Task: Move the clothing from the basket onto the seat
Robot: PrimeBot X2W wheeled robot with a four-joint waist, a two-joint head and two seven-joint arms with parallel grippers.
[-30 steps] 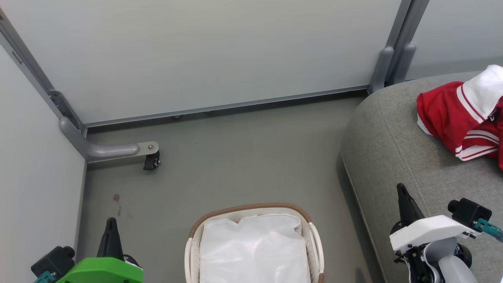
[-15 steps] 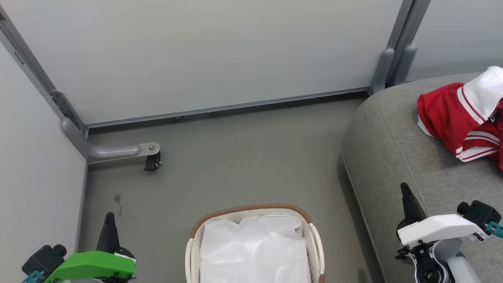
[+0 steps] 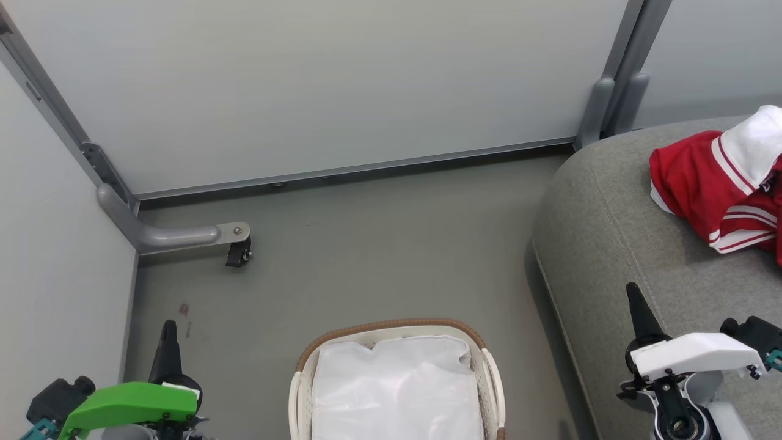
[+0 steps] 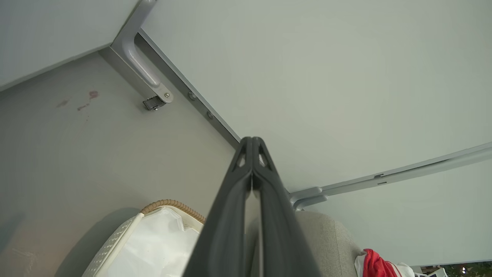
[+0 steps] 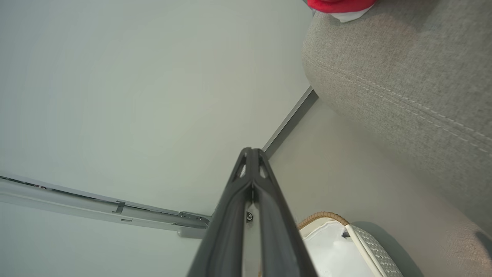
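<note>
— Grippers?
— Your left gripper and right gripper: both clenched, nothing between the fingers. The basket sits between them, white liner inside.
— Clothing?
— Red clothing lies on the seat, well beyond your right gripper.

Head view: basket cut by bottom edge, near end gone. White liner covers its inside, so whatever's beneath can't be read. The clothing and seat run off rt edge. Rt wrist view: clothing just a red sliver at top edge. L wrist view: dark fingers block basket's rt side.
</note>
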